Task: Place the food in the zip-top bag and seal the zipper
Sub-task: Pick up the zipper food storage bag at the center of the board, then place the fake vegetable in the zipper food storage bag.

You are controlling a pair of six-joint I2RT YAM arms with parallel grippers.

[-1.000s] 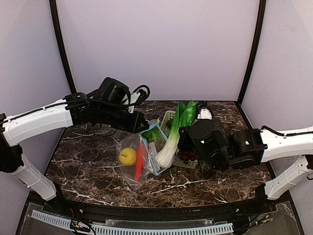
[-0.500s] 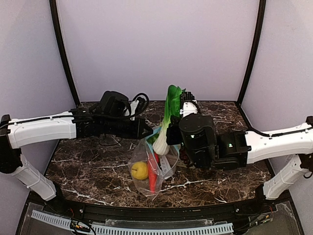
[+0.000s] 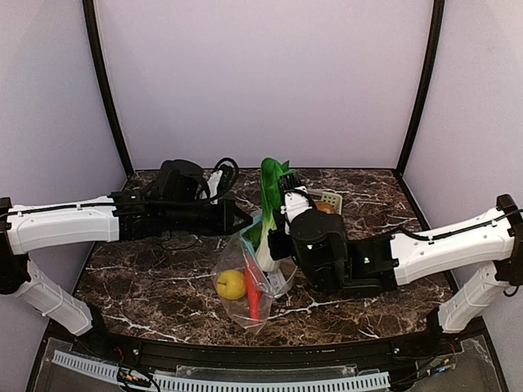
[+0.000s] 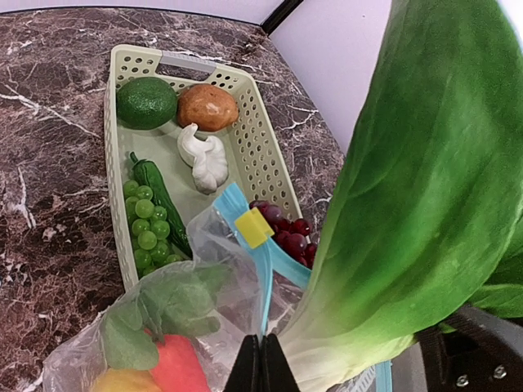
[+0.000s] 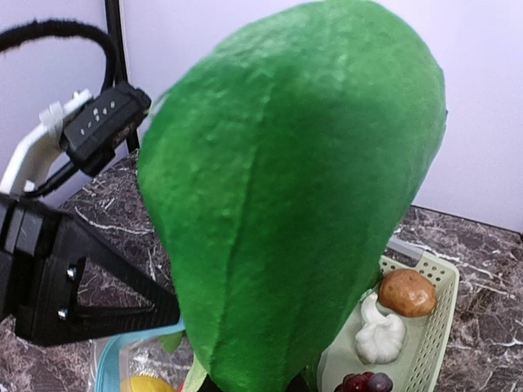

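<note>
Marbled tabletop point(image 3: 147, 269). Left jaws pinch bag point(image 3: 230, 260) rim, holding its mouth open (lemon point(image 3: 231, 284), pepper point(image 3: 252, 302) inside). Right jaws pinch leafy green point(image 3: 270, 188) upright, stalk down over it, likely to slide in.

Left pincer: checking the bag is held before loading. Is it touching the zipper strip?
Touching. The left wrist view shows the left pincer shut on the zipper strip.

Counter point(image 3: 147, 278) — dark brown marble, white veining, evenly lit. Pale lavender walls point(image 3: 270, 82) at 9, 12 and 3 o'clock, black posts point(image 3: 105, 82) in both far corners. White slotted strip point(image 3: 245, 382) along the 6 o'clock edge.
</note>
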